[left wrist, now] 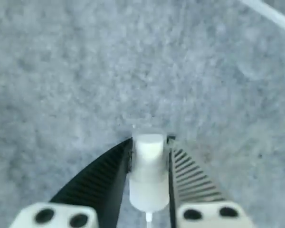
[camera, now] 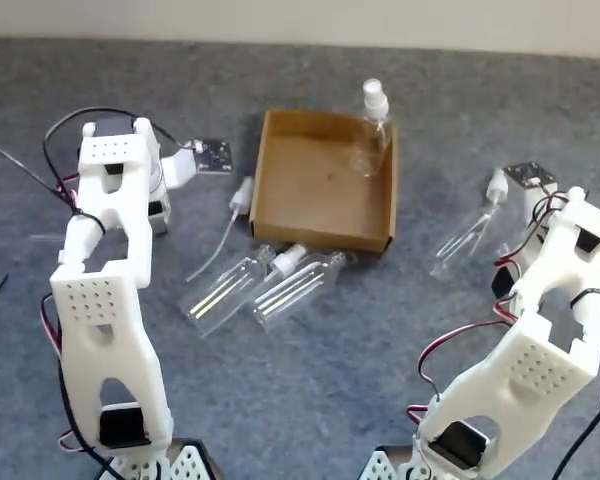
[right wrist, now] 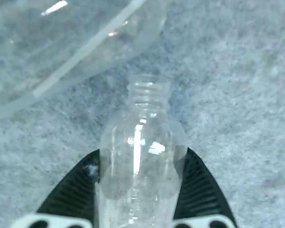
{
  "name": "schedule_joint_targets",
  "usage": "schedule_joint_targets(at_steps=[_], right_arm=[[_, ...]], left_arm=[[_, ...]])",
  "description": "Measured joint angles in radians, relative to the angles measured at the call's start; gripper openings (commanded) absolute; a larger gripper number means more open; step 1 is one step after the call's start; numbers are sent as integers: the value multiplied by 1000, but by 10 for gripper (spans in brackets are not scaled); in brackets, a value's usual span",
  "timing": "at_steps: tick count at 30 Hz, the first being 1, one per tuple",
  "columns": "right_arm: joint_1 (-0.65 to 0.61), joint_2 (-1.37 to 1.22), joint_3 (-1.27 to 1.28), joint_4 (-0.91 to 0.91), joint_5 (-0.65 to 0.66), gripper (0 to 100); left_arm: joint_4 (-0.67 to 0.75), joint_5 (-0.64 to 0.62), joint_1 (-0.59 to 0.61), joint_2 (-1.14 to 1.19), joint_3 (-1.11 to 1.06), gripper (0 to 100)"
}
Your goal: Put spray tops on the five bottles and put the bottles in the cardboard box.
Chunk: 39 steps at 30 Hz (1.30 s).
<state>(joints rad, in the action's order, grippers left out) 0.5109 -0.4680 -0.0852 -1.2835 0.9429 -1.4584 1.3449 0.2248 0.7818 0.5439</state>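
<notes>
Bottles lie nearest: two uncapped bottles, side by side just near of the cardboard box (camera: 310, 185). The right gripper (right wrist: 142, 156) clamps an uncapped bottle (right wrist: 141, 133); the left gripper (left wrist: 149, 140) pinches a spray top (left wrist: 149, 166). A topped bottle (camera: 467, 235) lies right of the box, a loose top (camera: 242, 195) left. A finished bottle (camera: 372, 135) stands in its far right corner.

High view: fixed overhead, looks steeply down over the table (camera: 310, 400). Left wrist view: close behind left tool (left wrist: 149, 141), facing table. Right wrist view: likewise behind right tool (right wrist: 141, 154). All share the table surface.
</notes>
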Motion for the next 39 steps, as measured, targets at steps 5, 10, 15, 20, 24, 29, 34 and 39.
schedule_joint_targets(at_steps=[5, 10, 15, 20, 24, 29, 34, 39], right_arm=[[15, 0, 0, -3, 0, 11], [17, 0, 0, -6, -69, 15], [21, -3, -34, -31, -236, 158], [23, -6, -60, -57, -281, 204], [18, -8, -63, -60, -281, 205], [-5, -17, -89, -61, -316, 207], [-2, -18, -146, -61, -422, 201], [-3, -18, -157, -61, -433, 115]], left_arm=[[-21, -226, 2, -15, 0, 18], [-60, -626, -8, -104, 0, 18], [-166, -919, -31, -236, 0, 18], [-189, -1022, -64, -259, 0, 17], [-189, -1053, -61, -261, 0, 17], [-195, -1056, -94, -261, 0, 17], [-195, -1056, -97, -261, 0, 17], [-195, -1056, -97, -261, 0, 18]])
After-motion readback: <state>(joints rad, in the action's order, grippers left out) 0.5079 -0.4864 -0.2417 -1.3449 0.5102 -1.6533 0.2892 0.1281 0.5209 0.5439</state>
